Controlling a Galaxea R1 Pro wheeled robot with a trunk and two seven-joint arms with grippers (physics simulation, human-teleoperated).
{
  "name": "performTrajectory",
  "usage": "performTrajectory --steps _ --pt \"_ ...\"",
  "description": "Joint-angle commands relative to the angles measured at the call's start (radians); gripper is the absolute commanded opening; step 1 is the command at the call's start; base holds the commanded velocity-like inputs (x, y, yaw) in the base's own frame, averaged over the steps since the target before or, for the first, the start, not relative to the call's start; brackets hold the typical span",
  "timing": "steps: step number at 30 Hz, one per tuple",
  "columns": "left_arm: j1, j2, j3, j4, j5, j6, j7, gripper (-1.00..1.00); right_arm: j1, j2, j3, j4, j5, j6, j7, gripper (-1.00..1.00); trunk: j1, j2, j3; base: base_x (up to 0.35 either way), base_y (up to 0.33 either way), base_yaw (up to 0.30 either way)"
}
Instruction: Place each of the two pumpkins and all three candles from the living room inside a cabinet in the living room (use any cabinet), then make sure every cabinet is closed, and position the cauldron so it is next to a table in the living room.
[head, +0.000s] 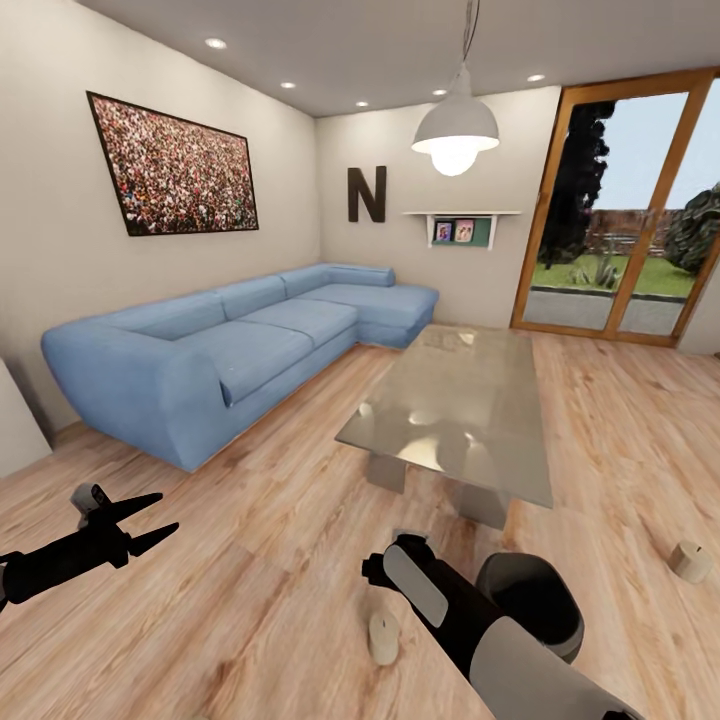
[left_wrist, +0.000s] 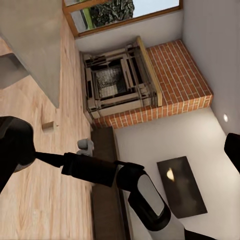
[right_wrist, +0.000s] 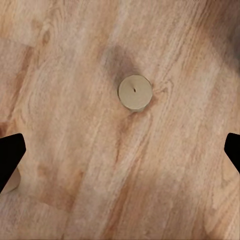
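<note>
one candle (head: 383, 637) half behind arm

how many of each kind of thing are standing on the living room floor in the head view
candles: 2
cauldron: 1
coffee table: 1
sofa: 1
total: 5
</note>
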Motion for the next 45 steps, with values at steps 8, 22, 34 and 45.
performTrajectory --steps 8,22,34,45 --pt "-0.001 0.001 -0.004 0.001 0.004 0.005 -0.003 1.00 -0.005 0.000 0.004 0.090 0.005 0.034 0.174 1.00 0.000 -0.001 -0.001 0.009 0.003 0.000" --pt "-0.001 0.001 -0.005 -0.003 0.004 0.005 -0.003 1.00 -0.009 -0.001 0.002 0.159 0.059 0.006 0.231 1.00 0.000 -0.001 -0.001 0.045 0.009 0.000" --pt "-0.001 0.001 -0.005 -0.003 0.004 0.005 -0.004 1.00 -0.008 -0.001 0.003 0.159 0.065 -0.079 0.229 1.00 0.000 -0.001 -0.001 0.001 0.000 0.000" --pt "-0.001 0.001 -0.005 0.001 0.004 0.004 -0.003 1.00 -0.009 -0.004 0.003 0.158 0.067 -0.084 0.231 1.00 0.000 -0.001 -0.001 0.096 -0.028 0.000"
